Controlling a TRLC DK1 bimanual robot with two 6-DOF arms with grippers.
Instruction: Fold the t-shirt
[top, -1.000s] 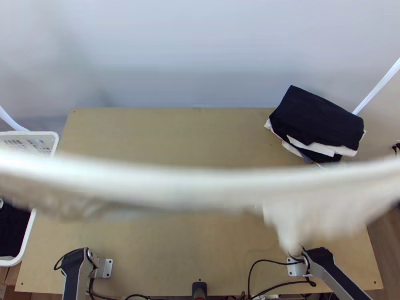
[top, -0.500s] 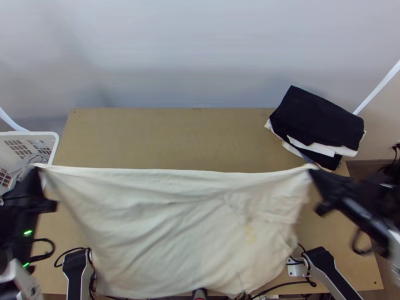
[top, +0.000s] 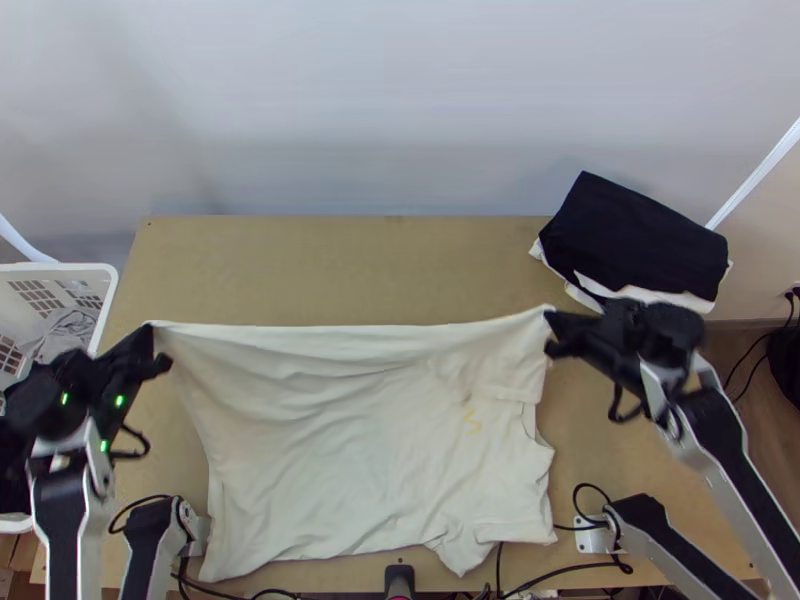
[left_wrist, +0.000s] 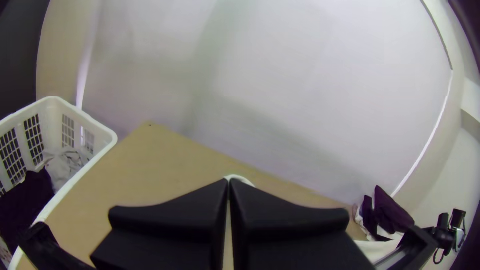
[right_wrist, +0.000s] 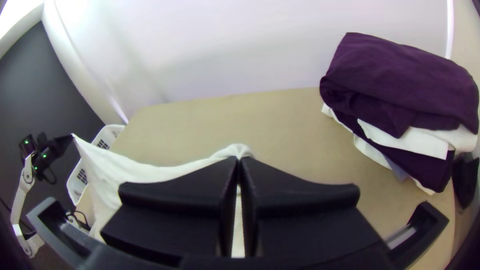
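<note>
The cream t-shirt (top: 350, 450) is held open as a broad sheet, lying to the near side of the folded stack (top: 640, 235) and stretching well away from it across the tabletop (top: 340, 270). Its far edge is drawn nearly straight between 2 held corners, with a slight sag; the rest is draped toward the arm bases, on the side away from the stack. The corner closer to the stack is pinched by the right end effector (top: 555, 322), whose fingers are pressed together on the fabric; the corner farthest from the stack is pinched in the same way by the left end effector (top: 155, 340). Shallow creases are seen through the middle, and a small flap, probably a sleeve, is left crooked at the near edge. The cloth is judged light, soft and limp, likely a thin knit: it is not fragile, but no shape will be kept unless it is supported, and wrinkles could be made by slack. An even pull should be kept on the 2 corners while the far edge is laid down, since slipping may be caused by a hard tug. For the fold, hold is best taken at corners and hems, where the layers can be gripped squarely; the crooked flap should be flattened first
</note>
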